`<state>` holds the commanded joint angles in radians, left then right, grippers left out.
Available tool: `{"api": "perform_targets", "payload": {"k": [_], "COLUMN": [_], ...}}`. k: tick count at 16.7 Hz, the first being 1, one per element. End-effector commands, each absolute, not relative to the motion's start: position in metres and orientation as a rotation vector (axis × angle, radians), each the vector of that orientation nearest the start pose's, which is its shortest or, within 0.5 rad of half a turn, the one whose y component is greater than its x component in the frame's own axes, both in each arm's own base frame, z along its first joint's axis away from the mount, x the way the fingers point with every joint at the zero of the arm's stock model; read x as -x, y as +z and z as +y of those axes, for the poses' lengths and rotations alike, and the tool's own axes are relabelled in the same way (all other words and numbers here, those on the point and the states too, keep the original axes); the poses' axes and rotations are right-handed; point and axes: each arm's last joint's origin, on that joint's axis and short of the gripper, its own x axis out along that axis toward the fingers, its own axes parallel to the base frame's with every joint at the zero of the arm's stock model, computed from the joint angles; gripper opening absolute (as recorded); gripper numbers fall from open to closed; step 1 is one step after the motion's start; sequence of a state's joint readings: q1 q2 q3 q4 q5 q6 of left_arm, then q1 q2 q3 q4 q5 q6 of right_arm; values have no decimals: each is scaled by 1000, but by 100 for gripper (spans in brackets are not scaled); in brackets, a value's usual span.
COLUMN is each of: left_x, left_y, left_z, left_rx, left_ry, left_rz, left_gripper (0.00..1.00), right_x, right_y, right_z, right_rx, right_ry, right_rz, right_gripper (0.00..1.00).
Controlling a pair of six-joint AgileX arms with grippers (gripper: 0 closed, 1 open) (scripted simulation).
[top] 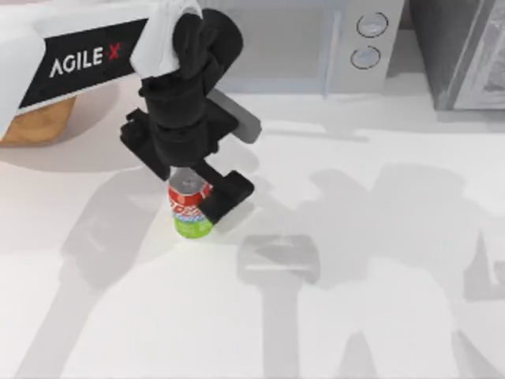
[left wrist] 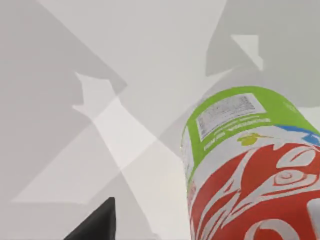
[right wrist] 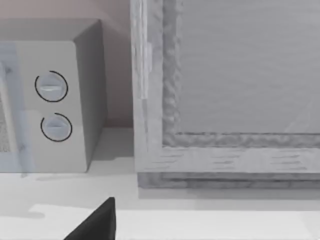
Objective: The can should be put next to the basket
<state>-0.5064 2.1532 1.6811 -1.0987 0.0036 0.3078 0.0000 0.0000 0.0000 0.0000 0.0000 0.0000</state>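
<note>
- Over the can [top: 190, 207], the left gripper [top: 196, 204] of the AgileX pair has its jaws open around the can's upper part; one dark finger [top: 229, 192] lies against the can's right side, the silver top tucked under the wrist.
- The can stands left of the table's [top: 379, 316] middle; whether its green base touches the surface cannot be told.
- Seen from the left wrist view, the can [left wrist: 250, 165] fills the near side, red band with white lettering nearest, then the blue stripe, then green, with a dark finger tip [left wrist: 97, 222] apart from it.
- The basket [top: 35, 120] sits at the table's far left edge, mostly hidden under the left arm, well apart from the can; its inside cannot be seen.
- A microwave [top: 347, 43] stands along the back, its dials [right wrist: 52, 106] facing the right wrist view beside a grey cabinet [right wrist: 225, 100].
- The right gripper's finger tip [right wrist: 97, 222] shows there; its jaw state cannot be told.
</note>
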Motion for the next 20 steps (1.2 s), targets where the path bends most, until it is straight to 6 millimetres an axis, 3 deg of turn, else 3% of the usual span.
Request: {"api": "perform_targets", "payload": {"k": [4,17,20], "left_x": [-366,-366,-366], "left_y": [160,160,160], "left_z": [-198,-198,-198], "left_rx": [-629,-629,-629], "left_ry": [-630,-630,-630], "left_rz": [1480,1480,1480], "left_gripper": [100,2,0], "right_x": [-106,-106,-106], "right_y": [160,160,160], "right_z": [-1,-1,-1], "right_rx": [0,0,0], "right_ry": [0,0,0], "right_rz": [0,0,0], "right_gripper": [100,100,100]}}
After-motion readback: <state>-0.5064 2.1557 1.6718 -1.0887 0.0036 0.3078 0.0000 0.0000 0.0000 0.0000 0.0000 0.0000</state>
